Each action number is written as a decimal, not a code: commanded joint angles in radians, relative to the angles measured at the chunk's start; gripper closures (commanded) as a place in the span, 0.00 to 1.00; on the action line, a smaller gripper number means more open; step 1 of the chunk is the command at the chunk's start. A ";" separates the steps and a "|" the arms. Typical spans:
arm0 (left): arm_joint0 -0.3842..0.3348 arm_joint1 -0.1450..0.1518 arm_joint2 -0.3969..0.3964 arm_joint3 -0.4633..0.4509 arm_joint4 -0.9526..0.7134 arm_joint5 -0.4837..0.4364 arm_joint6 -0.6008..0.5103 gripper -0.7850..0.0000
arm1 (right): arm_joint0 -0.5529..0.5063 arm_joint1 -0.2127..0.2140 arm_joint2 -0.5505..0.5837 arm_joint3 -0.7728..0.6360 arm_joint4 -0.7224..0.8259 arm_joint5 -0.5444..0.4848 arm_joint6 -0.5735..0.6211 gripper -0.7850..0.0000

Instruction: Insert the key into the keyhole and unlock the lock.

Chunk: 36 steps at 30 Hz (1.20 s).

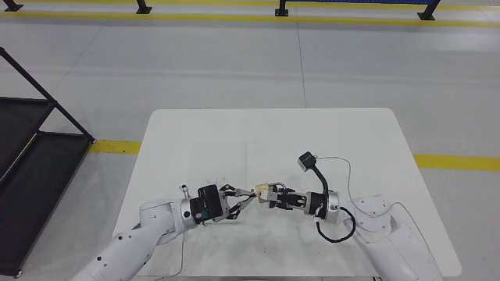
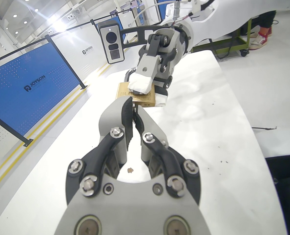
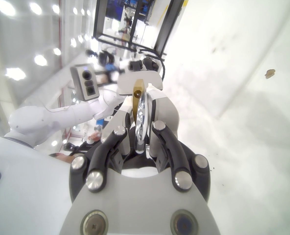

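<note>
On your left, the left claw (image 2: 132, 107) is clenched on the key (image 2: 135, 113). Just a thin dark edge of it shows between the pads, so you cannot read from here how far its tip reaches. The key's long axis runs along the claw's own line, pointing right toward the other arm. Directly ahead of those fingertips, just beyond them, sits the brass lock (image 2: 125, 92), over the near middle of the table (image 2: 208, 123). Its bottom face is turned toward the key, and its shackle (image 3: 141, 125) points away into the right palm. The right claw (image 3: 142, 113) grasps the lock by its flat sides with taped fingers (image 2: 141, 85) and holds it level. Lock and key look close to one straight line, left to right. Whether the tip is already in the keyhole or only against the face is hidden by the fingertips. You should judge the coming move as a release of the key, made by the left arm. The key then stays with the lock.
</note>
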 commanded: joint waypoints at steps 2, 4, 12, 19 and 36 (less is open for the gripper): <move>0.003 -0.001 0.002 0.000 0.013 0.013 0.007 1.00 | 0.000 0.000 0.000 0.000 0.000 0.000 0.000 1.00; 0.004 -0.002 0.003 -0.001 0.022 0.024 0.013 1.00 | 0.000 0.000 0.000 0.000 0.000 0.000 0.000 1.00; 0.014 -0.004 -0.001 0.003 0.014 0.036 0.021 0.55 | 0.000 0.000 0.000 0.000 0.000 0.000 0.000 1.00; 0.071 0.008 -0.078 0.013 -0.018 0.064 0.040 0.00 | 0.000 0.000 0.000 0.000 0.000 0.000 0.000 1.00; 0.300 0.051 -0.355 0.021 -0.102 0.064 0.204 0.00 | 0.000 0.000 0.000 0.000 0.000 0.000 0.000 1.00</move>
